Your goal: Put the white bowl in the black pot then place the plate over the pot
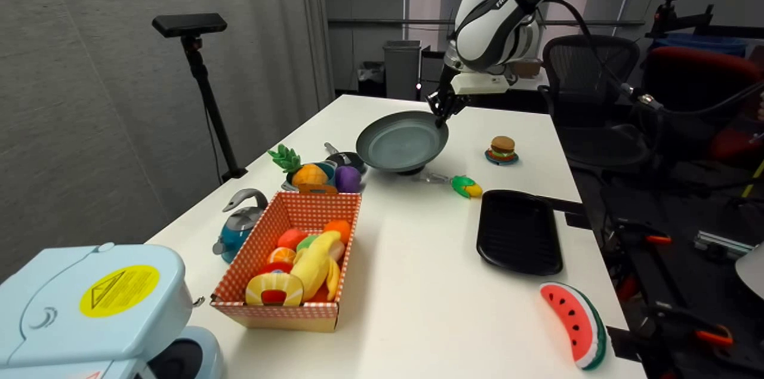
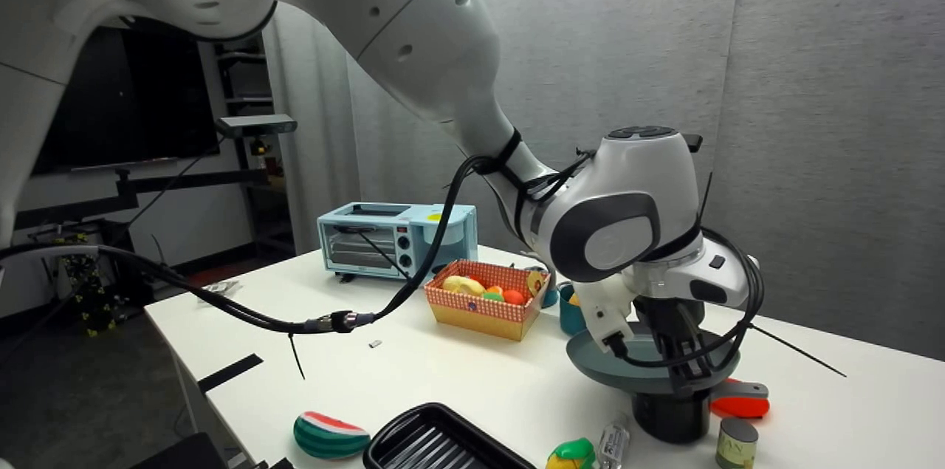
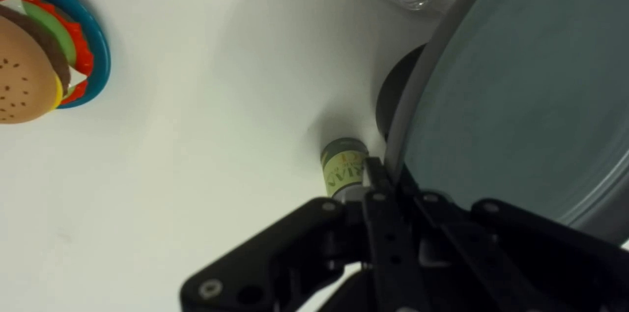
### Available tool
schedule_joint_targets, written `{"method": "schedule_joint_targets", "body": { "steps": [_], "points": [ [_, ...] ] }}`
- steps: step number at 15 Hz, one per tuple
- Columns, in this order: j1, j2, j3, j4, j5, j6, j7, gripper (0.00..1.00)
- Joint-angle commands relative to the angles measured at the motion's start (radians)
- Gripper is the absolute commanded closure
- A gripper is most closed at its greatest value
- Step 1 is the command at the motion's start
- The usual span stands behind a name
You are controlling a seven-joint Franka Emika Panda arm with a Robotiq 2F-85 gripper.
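Note:
My gripper (image 1: 440, 121) is shut on the rim of the dark grey-green plate (image 1: 401, 141); the fingers pinch its edge in the wrist view (image 3: 393, 174). The plate also shows in the wrist view (image 3: 530, 81), on the right. In an exterior view the plate (image 2: 605, 369) lies over the black pot (image 2: 664, 421), which stands on the table beneath it. The plate looks tilted in an exterior view. I cannot tell whether it touches the pot. Part of the pot shows under the plate in the wrist view (image 3: 399, 86). The white bowl is hidden or out of view.
A small can (image 2: 737, 443) and a red utensil (image 2: 740, 404) stand close to the pot. A clear bottle (image 2: 614, 443) and toy corn (image 1: 465, 186) lie beside it. A toy burger (image 1: 502, 149), black tray (image 1: 519, 233), fruit basket (image 1: 349, 271) and watermelon (image 1: 576, 325) are on the table.

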Motion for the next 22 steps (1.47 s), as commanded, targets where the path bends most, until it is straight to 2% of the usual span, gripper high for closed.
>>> {"method": "schedule_joint_targets", "body": {
  "steps": [1,2,3,4,6,9,13,19,22],
  "points": [
    [-0.001,-0.031,0.005,-0.057,0.004,0.007,-0.037,0.98],
    [-0.001,-0.032,0.006,-0.058,0.004,0.002,-0.037,0.97],
    [-0.001,-0.034,0.008,-0.059,0.005,-0.003,-0.04,0.69],
    [-0.001,-0.035,0.01,-0.062,0.006,-0.003,-0.042,0.67],
    [0.0,-0.035,0.011,-0.078,0.007,-0.006,-0.047,0.54],
    [0.0,-0.037,0.017,-0.099,0.01,-0.01,-0.056,0.3],
    [-0.003,-0.037,0.028,-0.108,0.015,-0.022,-0.062,0.02],
    [-0.004,-0.037,0.034,-0.113,0.014,-0.039,-0.068,0.0],
    [0.001,-0.041,0.038,-0.113,0.005,-0.086,-0.082,0.0]
  ]
}}
